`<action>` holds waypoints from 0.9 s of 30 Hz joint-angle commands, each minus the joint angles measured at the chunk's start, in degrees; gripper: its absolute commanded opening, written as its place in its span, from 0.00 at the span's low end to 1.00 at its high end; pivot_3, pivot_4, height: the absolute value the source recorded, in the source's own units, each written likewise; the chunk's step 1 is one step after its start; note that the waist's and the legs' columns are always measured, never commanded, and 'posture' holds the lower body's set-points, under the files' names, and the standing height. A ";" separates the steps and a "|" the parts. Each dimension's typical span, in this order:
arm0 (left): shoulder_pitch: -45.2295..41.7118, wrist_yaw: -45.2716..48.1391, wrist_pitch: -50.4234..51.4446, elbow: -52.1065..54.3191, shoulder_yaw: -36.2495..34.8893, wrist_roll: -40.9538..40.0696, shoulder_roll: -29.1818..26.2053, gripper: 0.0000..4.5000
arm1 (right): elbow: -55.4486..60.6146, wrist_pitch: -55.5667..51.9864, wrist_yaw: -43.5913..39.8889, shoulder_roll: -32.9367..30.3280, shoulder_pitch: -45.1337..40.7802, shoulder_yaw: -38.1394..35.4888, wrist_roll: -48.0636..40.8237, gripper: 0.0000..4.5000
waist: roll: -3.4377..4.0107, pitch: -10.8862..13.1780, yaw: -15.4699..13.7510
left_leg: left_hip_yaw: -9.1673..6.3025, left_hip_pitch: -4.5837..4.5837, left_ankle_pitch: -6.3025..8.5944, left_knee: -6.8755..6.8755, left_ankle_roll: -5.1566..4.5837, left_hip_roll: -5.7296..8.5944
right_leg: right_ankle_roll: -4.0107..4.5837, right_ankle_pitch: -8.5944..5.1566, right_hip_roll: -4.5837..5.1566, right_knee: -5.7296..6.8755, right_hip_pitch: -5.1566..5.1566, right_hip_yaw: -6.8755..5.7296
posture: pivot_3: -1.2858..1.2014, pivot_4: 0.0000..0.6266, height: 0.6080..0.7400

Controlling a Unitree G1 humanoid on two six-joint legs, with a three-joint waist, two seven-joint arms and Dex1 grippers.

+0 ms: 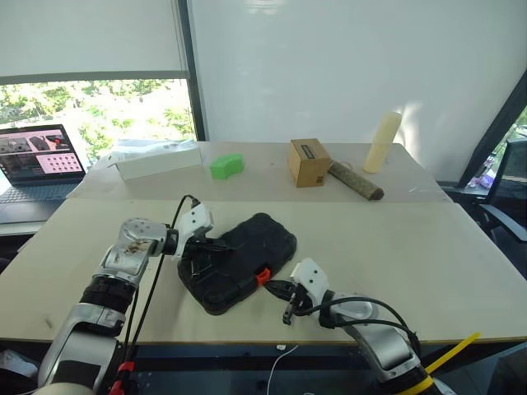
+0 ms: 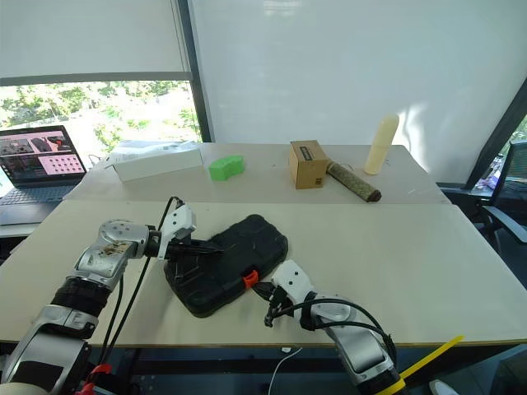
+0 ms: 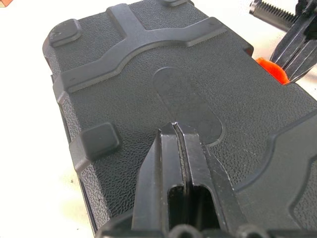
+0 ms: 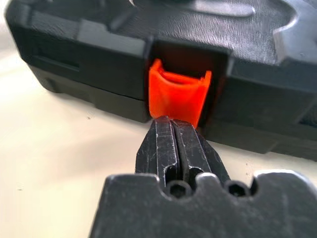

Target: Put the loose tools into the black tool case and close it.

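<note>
While the lid lies down:
Case: the black tool case (image 1: 237, 262) sits near the table's (image 1: 428, 263) front edge, centre-left; contents hidden.
Handling: likely rigid, textured, fairly light; press, don't pinch.
Left gripper (image 3: 177, 130): jaws together, tips on the lid.
Right gripper (image 4: 172, 124): jaws together, tips against the orange latch tab (image 4: 177, 93).
</note>
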State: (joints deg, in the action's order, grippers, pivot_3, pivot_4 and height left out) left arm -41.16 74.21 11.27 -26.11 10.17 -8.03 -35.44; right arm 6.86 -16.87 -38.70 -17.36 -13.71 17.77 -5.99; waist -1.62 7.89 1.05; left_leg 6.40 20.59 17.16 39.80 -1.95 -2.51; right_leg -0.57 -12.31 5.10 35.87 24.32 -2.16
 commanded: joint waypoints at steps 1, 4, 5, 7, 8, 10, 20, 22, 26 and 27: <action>3.32 0.58 2.35 -3.91 4.55 3.96 0.36 0.00 | 2.30 2.18 0.66 1.64 -2.93 -1.30 -0.98 0.01 | 0.00 0.00 -0.01 | 0.00 0.00 0.00 0.00 0.00 0.00 | 0.00 0.00 0.00 0.00 0.00 0.00 | 0.52 0.24 1.00; 3.55 0.57 2.26 -3.95 4.55 3.99 0.29 0.00 | 2.56 2.12 0.27 1.54 -2.74 -1.21 -0.98 0.01 | 0.00 0.00 0.00 | 0.00 0.00 0.00 0.00 0.00 0.00 | 0.00 0.00 0.00 0.00 0.00 0.00 | 0.52 0.24 1.00; 3.71 0.46 2.21 -3.86 4.46 3.95 0.27 0.00 | 2.86 2.12 0.14 1.34 -2.45 -1.23 -1.02 0.01 | 0.00 0.00 0.00 | 0.00 0.00 0.00 -0.01 0.00 0.00 | 0.00 0.00 0.00 0.00 0.00 0.00 | 0.52 0.24 1.00; 5.36 1.11 -1.59 -2.43 0.12 0.12 -0.19 0.00 | 6.71 1.47 -1.76 -1.56 0.83 -3.84 -3.42 0.01 | 0.02 0.01 0.04 | 0.00 0.00 0.00 0.00 0.00 0.00 | 0.00 0.00 0.00 0.00 0.00 0.00 | 0.52 0.24 1.00; 6.22 1.48 -3.21 -1.24 -3.27 -3.03 -0.14 0.00 | 8.68 1.21 -3.04 -3.28 2.64 -5.67 -4.99 0.01 | 0.02 0.01 0.06 | 0.01 0.01 0.00 -0.02 0.00 0.00 | 0.00 0.00 0.02 0.00 0.03 0.02 | 0.52 0.24 1.00; 8.55 2.90 -4.48 2.10 -9.01 -8.72 -0.75 0.00 | 11.63 1.52 -5.11 -6.40 5.96 -9.94 -8.06 0.13 | 0.07 0.02 0.15 | 0.02 0.10 0.01 -0.09 0.00 -0.01 | 0.05 0.01 0.03 -0.04 0.13 0.03 | 0.52 0.24 1.00; 28.58 -0.97 -9.63 12.85 -25.39 -12.58 -11.77 0.67 | 5.46 25.89 -20.54 -19.16 16.66 -25.48 -13.26 0.84 | 0.06 0.20 -0.05 | 0.04 0.85 0.12 -0.11 -0.07 0.01 | 0.34 0.06 0.04 -0.15 0.85 -0.06 | 0.52 0.24 1.00; 33.45 -1.70 -10.66 14.86 -27.06 -12.43 -12.19 0.83 | 2.38 24.98 -22.54 -21.26 16.58 -27.26 -14.89 1.00 | 0.06 0.31 -0.24 | 0.06 0.77 0.16 -0.11 -0.09 0.01 | 0.28 0.03 0.09 -0.20 0.74 -0.05 | 0.52 0.24 1.00; 38.73 -4.27 -13.69 16.42 -29.00 -12.35 -11.33 1.00 | -3.75 28.35 -25.97 -23.96 15.77 -28.34 -14.69 1.00 | -0.18 0.63 -0.84 | 0.10 0.86 0.18 -0.06 -0.08 0.05 | 0.25 0.07 0.25 -0.27 0.76 -0.07 | 0.52 0.24 1.00; 39.06 -5.01 -14.22 16.30 -29.13 -12.36 -11.07 1.00 | -4.50 28.92 -26.36 -24.30 15.58 -28.29 -14.42 1.00 | -0.25 0.68 -1.33 | 0.07 0.90 0.18 -0.06 -0.08 0.06 | 0.26 0.08 0.26 -0.28 0.79 -0.10 | 0.52 0.24 1.00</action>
State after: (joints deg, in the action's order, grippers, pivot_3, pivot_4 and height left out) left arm -1.67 70.59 -1.04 -11.89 -16.97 -20.20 -46.41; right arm 2.71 9.75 -63.97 -41.08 2.55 -8.96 -19.40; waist -1.87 8.57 -0.27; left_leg 6.47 21.52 17.33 39.75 -2.01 -2.47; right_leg -0.25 -12.20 5.34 35.55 25.12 -2.30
